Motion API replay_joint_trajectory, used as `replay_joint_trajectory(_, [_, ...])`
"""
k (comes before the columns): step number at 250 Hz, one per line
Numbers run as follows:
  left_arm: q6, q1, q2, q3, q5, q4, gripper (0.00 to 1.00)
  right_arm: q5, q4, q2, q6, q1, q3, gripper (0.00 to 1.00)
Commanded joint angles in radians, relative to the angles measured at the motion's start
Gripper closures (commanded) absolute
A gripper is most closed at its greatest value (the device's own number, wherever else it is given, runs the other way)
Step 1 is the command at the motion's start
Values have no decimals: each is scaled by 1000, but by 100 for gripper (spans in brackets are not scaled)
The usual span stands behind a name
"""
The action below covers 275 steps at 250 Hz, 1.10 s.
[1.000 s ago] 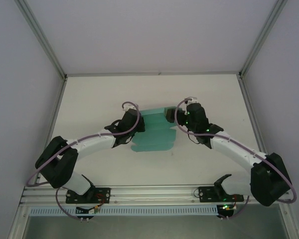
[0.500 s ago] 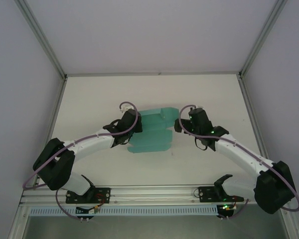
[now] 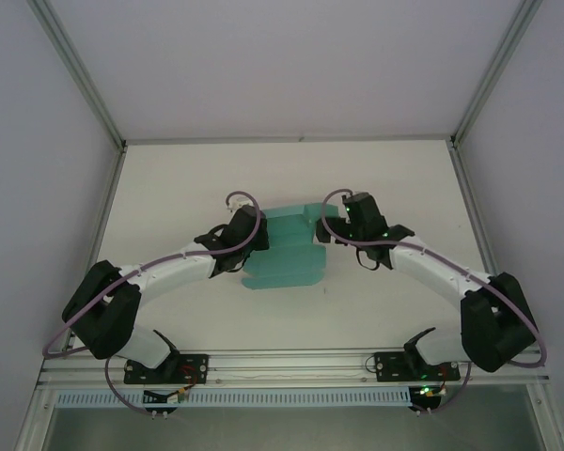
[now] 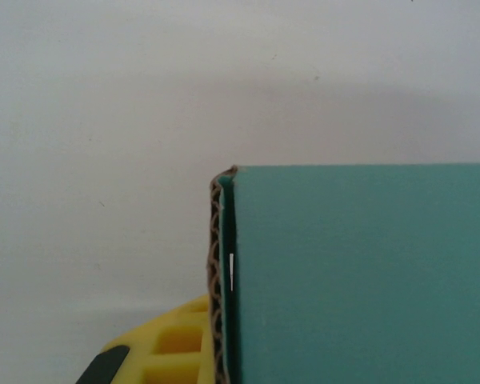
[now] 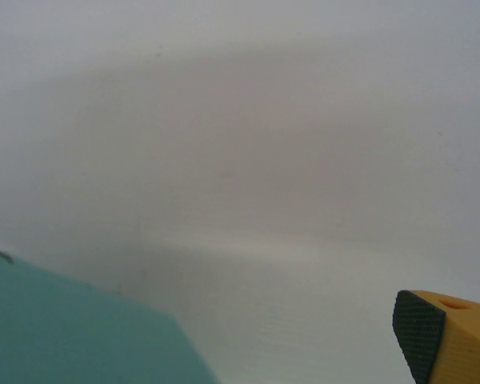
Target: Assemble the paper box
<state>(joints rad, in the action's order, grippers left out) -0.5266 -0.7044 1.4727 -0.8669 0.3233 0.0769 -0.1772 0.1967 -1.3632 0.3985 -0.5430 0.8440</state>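
my left gripper is clamped on the left edge of the paper box, a thin teal-green sheet lying mid-table between my arms, its panels partly folded. up close its face is smooth and matte, its cut edge brown and corrugated, just beside my ribbed yellow finger. my right gripper is spread wide, holding nothing, near the sheet's right edge; its black pad is finely dimpled. the table is plain white, ringed by pale walls.
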Motion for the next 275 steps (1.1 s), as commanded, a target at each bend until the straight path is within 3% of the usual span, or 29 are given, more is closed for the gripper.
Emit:
replay_joint_trajectory(1, [7, -5, 8, -40, -17, -6, 100, 104, -57, -33, -65, -7, 27, 0])
replay_joint_trajectory(39, [-16, -4, 32, -71, -27, 17, 100, 115, -117, -67, -72, -39, 20, 0])
replay_joint_trajectory(84, [-30, -5, 49, -84, -31, 30, 100, -114, -139, -84, 11, -72, 20, 0])
replay_joint_trajectory(120, [-21, -4, 49, -77, -14, 35, 100, -166, -118, -50, 12, -73, 7, 0])
replay_joint_trajectory(212, [42, 11, 27, -57, -30, 18, 100, 13, 67, 343, -142, -57, -83, 0])
replay_joint_trajectory(275, [70, 13, -2, -44, -47, 25, 100, 111, 179, 383, -95, 162, -49, 0])
